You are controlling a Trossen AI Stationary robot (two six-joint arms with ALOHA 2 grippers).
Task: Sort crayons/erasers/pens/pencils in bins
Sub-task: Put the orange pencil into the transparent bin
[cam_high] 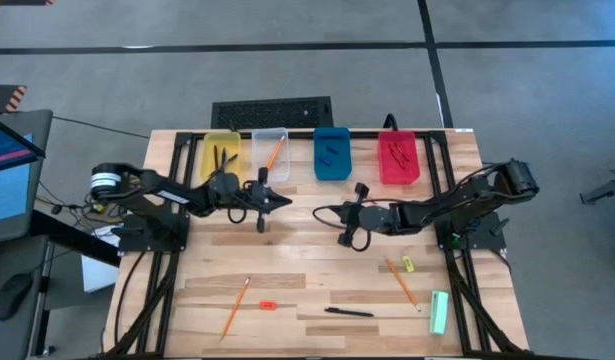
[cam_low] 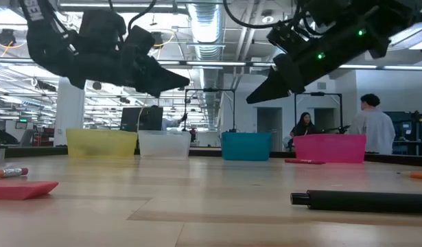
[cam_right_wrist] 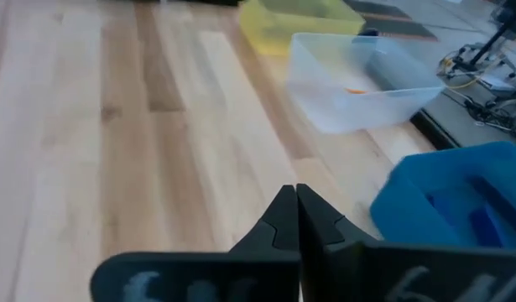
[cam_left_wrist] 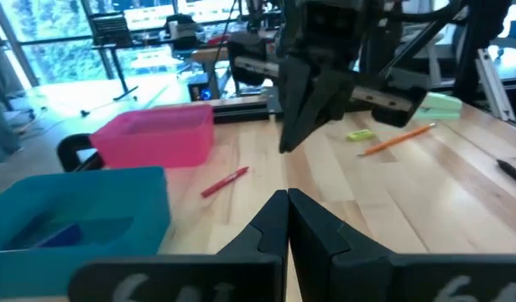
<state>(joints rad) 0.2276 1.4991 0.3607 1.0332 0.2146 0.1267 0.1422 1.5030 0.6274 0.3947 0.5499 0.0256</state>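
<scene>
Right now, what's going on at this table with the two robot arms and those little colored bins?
Both arms hover over the middle of the table, the left gripper and right gripper empty with jaws shut. The sorting is partly done: the yellow bin, clear bin, blue bin and red bin each hold something. Still loose on the table are two orange pencils, a black pen, a small red-orange eraser, a yellow eraser and a pale green bar.

Yellow, clear, blue, red bins [cam_high: 332, 170].
</scene>
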